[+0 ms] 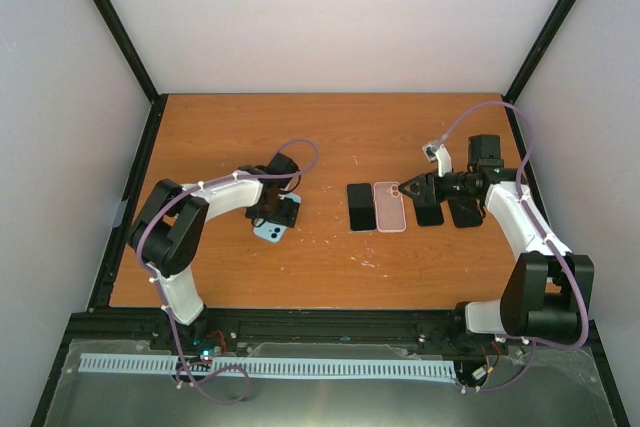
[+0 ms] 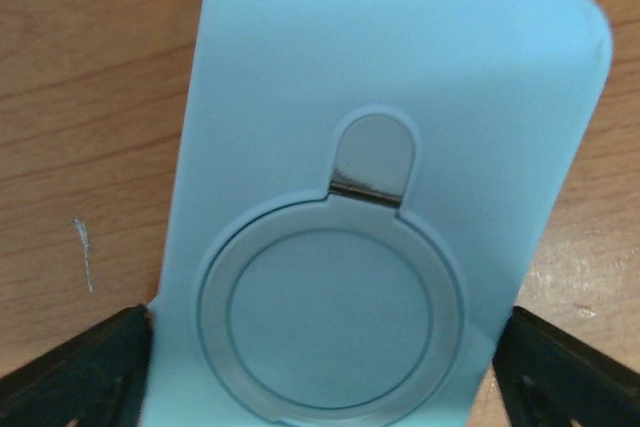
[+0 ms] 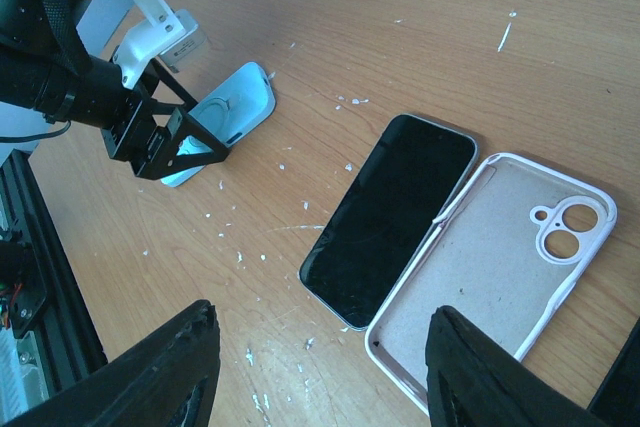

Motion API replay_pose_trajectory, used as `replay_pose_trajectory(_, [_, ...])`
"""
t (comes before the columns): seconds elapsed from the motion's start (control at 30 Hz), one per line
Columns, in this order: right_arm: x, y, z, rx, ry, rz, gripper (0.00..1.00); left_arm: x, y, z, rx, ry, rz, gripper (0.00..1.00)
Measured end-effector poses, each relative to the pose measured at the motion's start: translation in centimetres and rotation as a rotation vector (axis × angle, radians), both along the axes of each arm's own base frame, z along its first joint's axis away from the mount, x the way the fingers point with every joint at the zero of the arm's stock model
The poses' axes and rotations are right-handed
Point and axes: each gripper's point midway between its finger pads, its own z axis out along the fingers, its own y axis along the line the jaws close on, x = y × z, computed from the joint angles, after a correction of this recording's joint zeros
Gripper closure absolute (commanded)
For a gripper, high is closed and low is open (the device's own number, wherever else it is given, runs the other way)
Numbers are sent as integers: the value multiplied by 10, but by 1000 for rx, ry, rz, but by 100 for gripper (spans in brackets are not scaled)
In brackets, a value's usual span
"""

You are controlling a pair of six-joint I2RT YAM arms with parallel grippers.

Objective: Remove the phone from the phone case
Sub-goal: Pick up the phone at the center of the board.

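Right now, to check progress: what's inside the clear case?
Nothing: the clear case lies open and empty, its inner back bare. The phone lies beside it. What is under the case is covered.

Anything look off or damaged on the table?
Phone beside the empty clear case: its lower corner in the right wrist view shows fine lines, possibly cracks or scuffs. White flecks litter the wood. Blue case in the left tool looks fine.
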Motion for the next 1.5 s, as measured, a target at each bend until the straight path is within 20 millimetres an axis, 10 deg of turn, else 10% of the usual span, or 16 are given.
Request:
replay_pose_trajectory(0.4, [-20,13,19,96,-53,144,44,-7,-9,6,-43,30,-41,39])
replay_pose_trajectory(0.8, [-70,48,97,-162,-630,550,39,-51,-94,74,-561,147,-273,45])
replay_pose_trajectory(1.5, [-96,124,24,-773,-887,1103,51,-69,-144,142,-943,221,-450,51])
